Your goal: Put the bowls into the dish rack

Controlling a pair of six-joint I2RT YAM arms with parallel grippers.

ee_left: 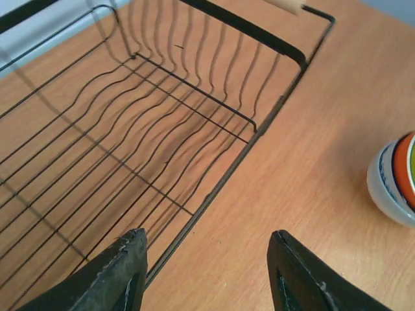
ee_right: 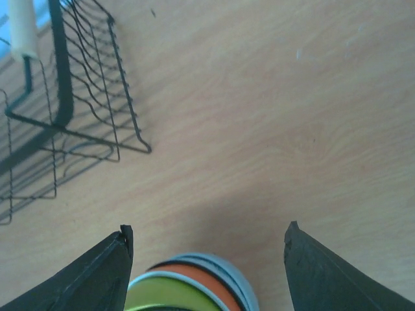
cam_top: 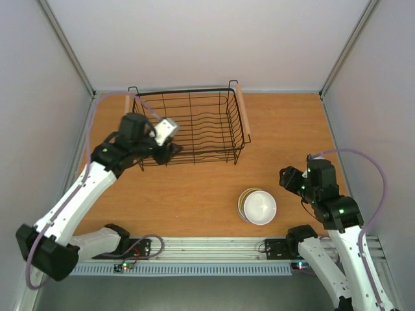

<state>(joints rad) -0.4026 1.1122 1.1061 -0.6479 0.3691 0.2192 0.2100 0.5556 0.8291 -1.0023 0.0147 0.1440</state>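
Observation:
The bowls [cam_top: 258,207] stand nested in one stack on the table at front right, a white one on top. The right wrist view shows yellow-green, orange and pale blue-white rims of that stack [ee_right: 188,288]. My right gripper [ee_right: 207,238] hovers open just right of the stack [cam_top: 288,177], with nothing between its fingers. The dish rack [cam_top: 194,137], black wire with wooden handles, sits at the back centre with nothing in it. At the rack's front left corner [ee_left: 194,214] my left gripper [ee_left: 207,243] is open and empty [cam_top: 170,153]. The stack [ee_left: 395,188] shows at that view's right edge.
The rack's right wooden handle [cam_top: 243,120] slants along its right side, and it also shows in the right wrist view [ee_right: 19,29]. Grey walls close in the table on three sides. An aluminium rail [cam_top: 214,246] runs along the near edge between the arm bases.

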